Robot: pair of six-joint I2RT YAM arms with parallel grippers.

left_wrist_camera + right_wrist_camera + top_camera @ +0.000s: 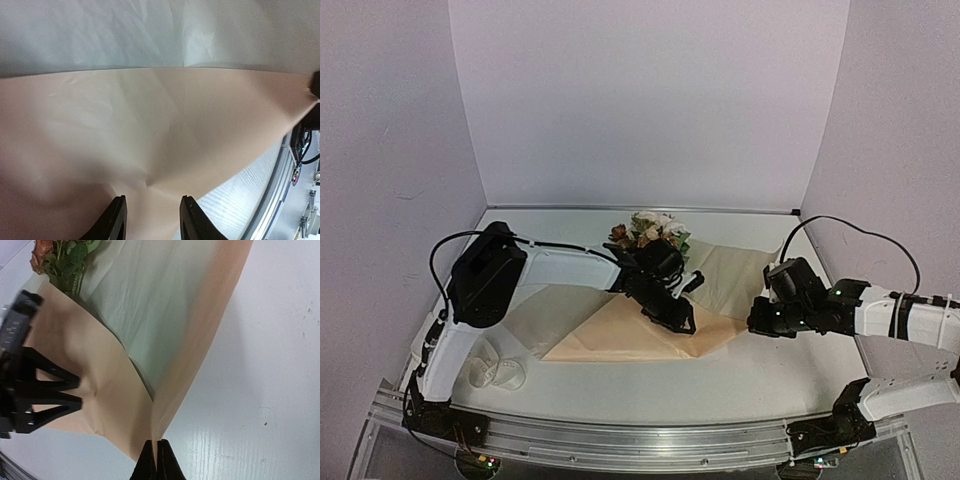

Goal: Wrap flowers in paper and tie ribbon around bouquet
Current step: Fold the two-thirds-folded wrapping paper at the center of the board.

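**Two-sided fold: paper [610, 340] over flowers [650, 230]**

The right gripper [155, 460] is clamped on the paper's folded corner. The left gripper [152, 220], jaws half apart and empty, bears on the flap. The flowers lie at the sheet's far end. Hold the corner taut and crease snugly along the stems.

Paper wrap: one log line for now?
phase: paper folded over flowers | left gripper: open above paper | right gripper: shut on paper edge | ribbon: untouched
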